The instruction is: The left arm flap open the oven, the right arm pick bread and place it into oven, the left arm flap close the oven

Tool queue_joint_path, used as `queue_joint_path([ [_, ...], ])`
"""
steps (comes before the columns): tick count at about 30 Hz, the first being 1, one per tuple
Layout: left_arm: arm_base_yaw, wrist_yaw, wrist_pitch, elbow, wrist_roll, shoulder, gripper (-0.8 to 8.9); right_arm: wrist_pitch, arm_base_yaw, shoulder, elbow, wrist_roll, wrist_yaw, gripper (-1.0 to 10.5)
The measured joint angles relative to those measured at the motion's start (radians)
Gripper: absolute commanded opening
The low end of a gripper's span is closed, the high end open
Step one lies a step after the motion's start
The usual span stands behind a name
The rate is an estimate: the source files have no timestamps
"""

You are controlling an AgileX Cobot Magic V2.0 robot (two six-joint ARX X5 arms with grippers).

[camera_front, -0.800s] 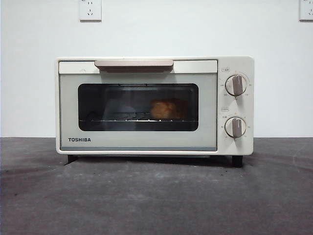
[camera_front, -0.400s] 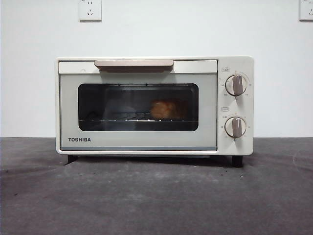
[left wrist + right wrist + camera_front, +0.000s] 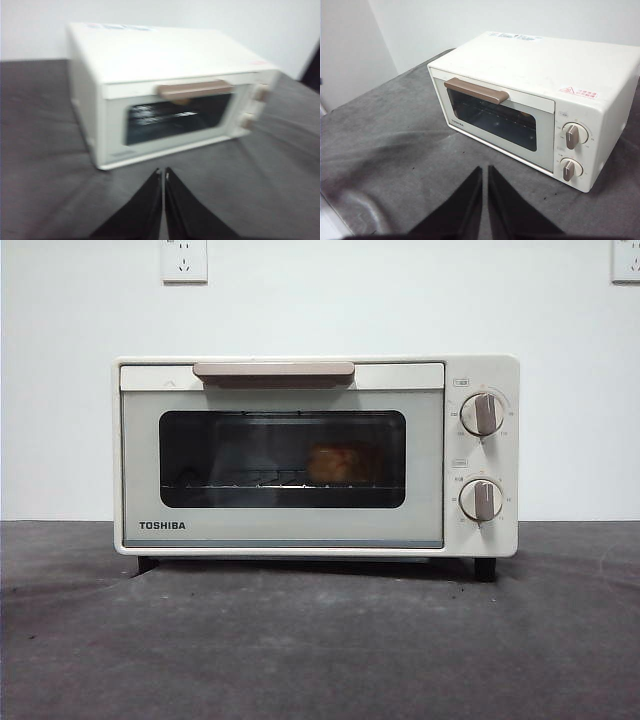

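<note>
The cream-white TOSHIBA oven stands on the dark table with its door shut and its beige bar handle at the top. The golden-orange bread sits on the wire rack inside, seen dimly through the dark glass window, right of middle. My left gripper is shut and empty, held back from the oven in front of its door. My right gripper is shut and empty, held back from the oven. Neither gripper shows in the front view.
Two round beige knobs sit on the oven's right panel. The dark grey table stretches in front of the oven. A white wall with two outlets is behind.
</note>
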Motion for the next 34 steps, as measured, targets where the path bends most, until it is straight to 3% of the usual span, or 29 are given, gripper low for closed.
queue_joint_path([
  [7, 0.015, -0.275, 0.333, -0.34, -0.026, -0.113, 0.16, 0.0, 0.0, 0.0, 0.0, 0.0, 0.0, 0.1],
  [10, 0.015, -0.396, 0.429, -0.47, -0.042, -0.18, 0.16, 0.0, 0.0, 0.0, 0.0, 0.0, 0.0, 0.1],
  [13, 0.016, -0.446, 0.463, -0.57, -0.051, -0.24, 0.16, 0.0, 0.0, 0.0, 0.0, 0.0, 0.0, 0.1],
  [19, 0.02, -0.472, 0.506, -0.655, -0.058, -0.266, 0.16, 0.0, 0.0, 0.0, 0.0, 0.0, 0.0, 0.1],
  [34, 0.024, -0.476, 0.51, -0.655, -0.058, -0.268, 0.16, 0.0, 0.0, 0.0, 0.0, 0.0, 0.001, 0.1],
])
